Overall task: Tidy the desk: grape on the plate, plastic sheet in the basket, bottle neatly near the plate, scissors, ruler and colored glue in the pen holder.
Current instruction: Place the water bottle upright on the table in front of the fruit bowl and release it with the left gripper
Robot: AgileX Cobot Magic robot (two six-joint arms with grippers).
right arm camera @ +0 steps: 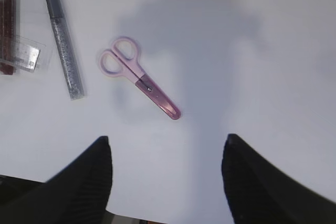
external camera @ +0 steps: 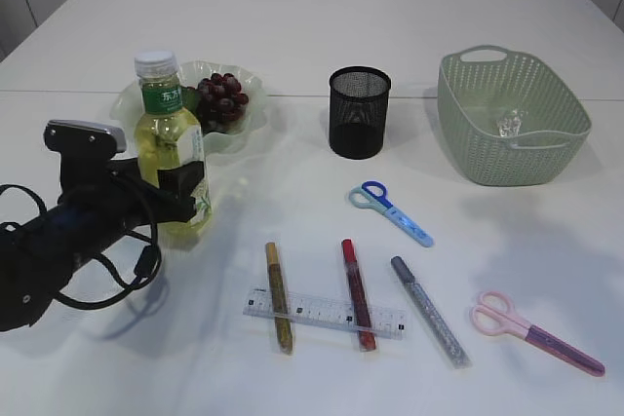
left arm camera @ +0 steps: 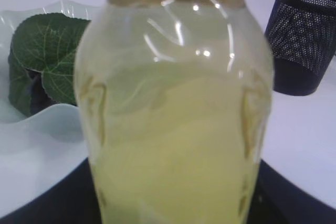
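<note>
Left claw on the bottle, right claw idle

Nearest me, my right claw (right arm camera: pixel 167 174) hung wide over the pink scissors (right arm camera: pixel 139 77); farther, toward the worktop's (external camera: pixel 292 26) left edge, my left claw (external camera: pixel 185 187) gripped the bottle (external camera: pixel 174 143) beside the plate (external camera: pixel 255 109) holding the grape (external camera: pixel 224 96).

Yellow-green bottle (external camera: pixel 172 143), black mesh pen holder (external camera: pixel 359 112), pink scissors (external camera: pixel 534 332), green basket (external camera: pixel 511 116).

lab test bench | bare white tables (external camera: pixel 292 36) | staged stationery
</note>
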